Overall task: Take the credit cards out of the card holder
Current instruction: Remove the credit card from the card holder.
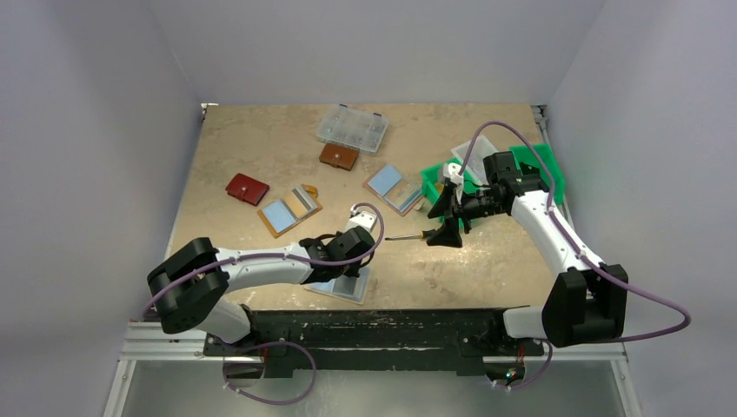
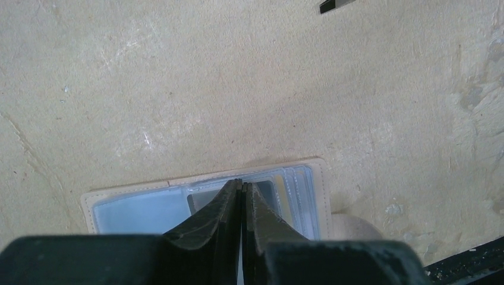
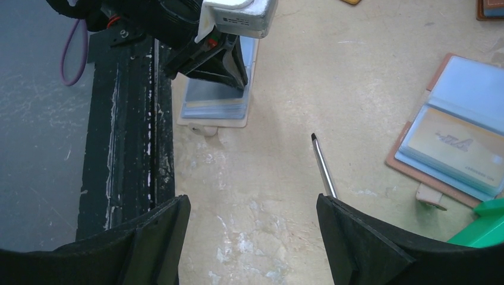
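Observation:
The beige card holder (image 1: 352, 287) lies open and flat at the table's near edge. In the left wrist view (image 2: 142, 208) its left half is pale blue and its right half holds cards in clear ribbed sleeves (image 2: 291, 199). Its snap tab (image 3: 202, 127) points toward the table's middle. My left gripper (image 2: 242, 184) is shut, its tips down on the sleeves; I cannot tell whether a card is pinched. It also shows in the top view (image 1: 348, 271). My right gripper (image 1: 448, 228) is open and empty above bare table, well right of the holder (image 3: 215, 107).
A screwdriver (image 1: 407, 235) lies between the arms. Two other open card holders (image 1: 289, 210) (image 1: 395, 188), a red wallet (image 1: 247, 188), a brown wallet (image 1: 339, 156) and a clear plastic box (image 1: 352, 128) lie farther back. A green bin (image 1: 543, 165) stands behind the right gripper.

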You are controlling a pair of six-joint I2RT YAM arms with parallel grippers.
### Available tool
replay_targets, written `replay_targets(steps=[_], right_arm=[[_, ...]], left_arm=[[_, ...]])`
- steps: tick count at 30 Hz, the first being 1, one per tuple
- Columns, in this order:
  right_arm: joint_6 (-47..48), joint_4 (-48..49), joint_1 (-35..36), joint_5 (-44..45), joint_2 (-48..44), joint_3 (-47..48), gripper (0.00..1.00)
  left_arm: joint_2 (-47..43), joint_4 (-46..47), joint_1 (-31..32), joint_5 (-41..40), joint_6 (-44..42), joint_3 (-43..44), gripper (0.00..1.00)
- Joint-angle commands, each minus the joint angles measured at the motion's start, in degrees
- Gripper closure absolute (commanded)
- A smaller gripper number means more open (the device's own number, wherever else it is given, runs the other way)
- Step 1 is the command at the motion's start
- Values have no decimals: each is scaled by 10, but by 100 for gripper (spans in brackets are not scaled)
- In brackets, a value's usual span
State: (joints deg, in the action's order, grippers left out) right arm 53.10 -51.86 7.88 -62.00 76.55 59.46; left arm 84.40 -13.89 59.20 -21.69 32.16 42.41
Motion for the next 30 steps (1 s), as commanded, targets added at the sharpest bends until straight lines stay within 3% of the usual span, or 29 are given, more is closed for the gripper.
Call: replay_targets(steps=[1,23,24,30], right_arm=[[13,-7,3,2,3,8,13],[24,-18,4,6,11,10,13],[25,-18,4,7,11,9,13],[25,-17,4,7,11,8,13]], left_arm=[[-16,14,-10,18,8,-8,93],[-42,41,-53,61,58,-35,99],[-50,41,-54,64,65,-36,98],[-134,21,-54,57,108,-51,59]])
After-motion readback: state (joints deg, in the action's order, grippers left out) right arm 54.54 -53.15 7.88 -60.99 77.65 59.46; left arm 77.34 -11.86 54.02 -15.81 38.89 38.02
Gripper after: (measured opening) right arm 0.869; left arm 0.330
